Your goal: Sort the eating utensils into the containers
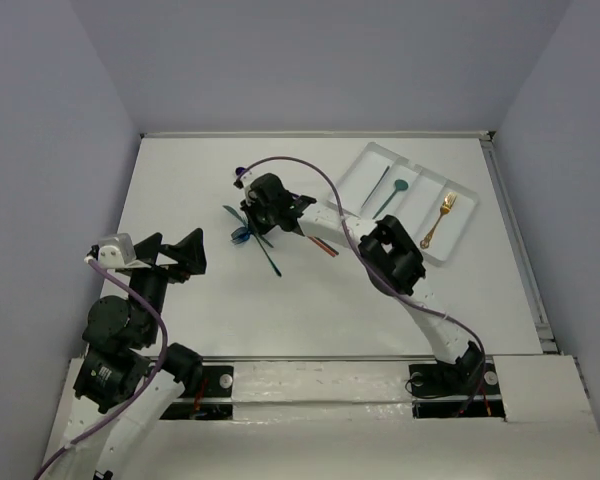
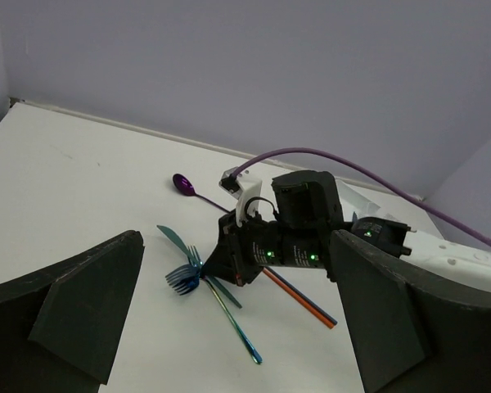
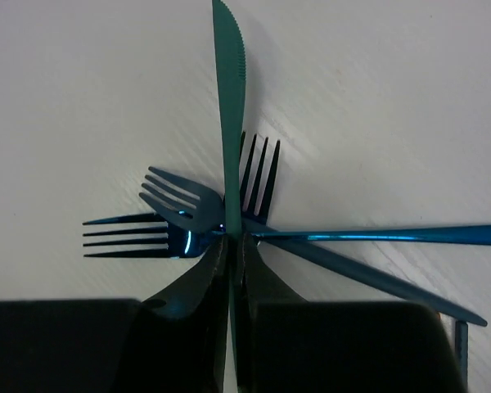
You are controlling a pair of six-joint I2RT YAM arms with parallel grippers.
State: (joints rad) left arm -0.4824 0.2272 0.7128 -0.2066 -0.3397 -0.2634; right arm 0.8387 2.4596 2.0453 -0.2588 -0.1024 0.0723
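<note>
My right gripper [image 1: 248,216] is shut on a teal knife [image 3: 229,123], gripping it edge-on at mid-length, low over a small heap of blue and teal forks [image 3: 176,205] on the table. The left wrist view shows the knife [image 2: 173,239], the forks [image 2: 180,278] and a long teal handle [image 2: 233,319] lying across each other. Red-orange and dark sticks [image 2: 303,299] lie beside the heap. A purple spoon [image 1: 241,172] lies behind the gripper. The white tray [image 1: 460,235] holds a teal spoon [image 1: 392,195] and a gold fork [image 1: 440,220] in separate compartments. My left gripper [image 1: 185,255] is open and empty.
The tray stands at the back right near the table's right edge. The right arm [image 1: 390,255] stretches across the middle of the table, with a purple cable [image 1: 320,175] looping over it. Grey walls close the back and sides.
</note>
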